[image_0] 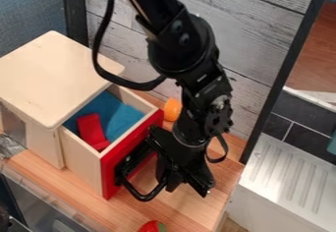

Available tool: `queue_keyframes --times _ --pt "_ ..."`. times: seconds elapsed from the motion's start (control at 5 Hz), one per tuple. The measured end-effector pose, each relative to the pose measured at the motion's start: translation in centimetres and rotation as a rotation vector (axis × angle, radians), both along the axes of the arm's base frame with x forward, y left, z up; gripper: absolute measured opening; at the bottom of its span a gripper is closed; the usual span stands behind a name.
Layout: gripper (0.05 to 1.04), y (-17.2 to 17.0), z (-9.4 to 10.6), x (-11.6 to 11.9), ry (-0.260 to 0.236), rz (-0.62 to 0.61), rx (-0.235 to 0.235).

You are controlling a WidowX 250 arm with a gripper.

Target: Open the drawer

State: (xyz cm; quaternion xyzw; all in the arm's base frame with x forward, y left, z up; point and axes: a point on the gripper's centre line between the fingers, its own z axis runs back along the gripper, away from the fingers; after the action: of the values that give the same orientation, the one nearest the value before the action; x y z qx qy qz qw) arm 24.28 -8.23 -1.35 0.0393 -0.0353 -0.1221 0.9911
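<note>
Red drawer [82,161], already out
Gripper [181,184] just outward of its front [128,148], by the handle [120,173]; open or closed, cannot tell

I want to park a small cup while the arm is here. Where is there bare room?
The cabinet's flat top is bare. On the counter, a strip between the open drawer and the counter's near edge is free. It is crowded at the drawer's red front, by the gripper.
</note>
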Motion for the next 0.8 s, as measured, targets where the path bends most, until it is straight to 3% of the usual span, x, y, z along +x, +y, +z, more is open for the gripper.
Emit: queue_keyframes --times 0.8 --pt "0.158 -1.9 -0.1 1.7 0.049 0.131 -0.077"
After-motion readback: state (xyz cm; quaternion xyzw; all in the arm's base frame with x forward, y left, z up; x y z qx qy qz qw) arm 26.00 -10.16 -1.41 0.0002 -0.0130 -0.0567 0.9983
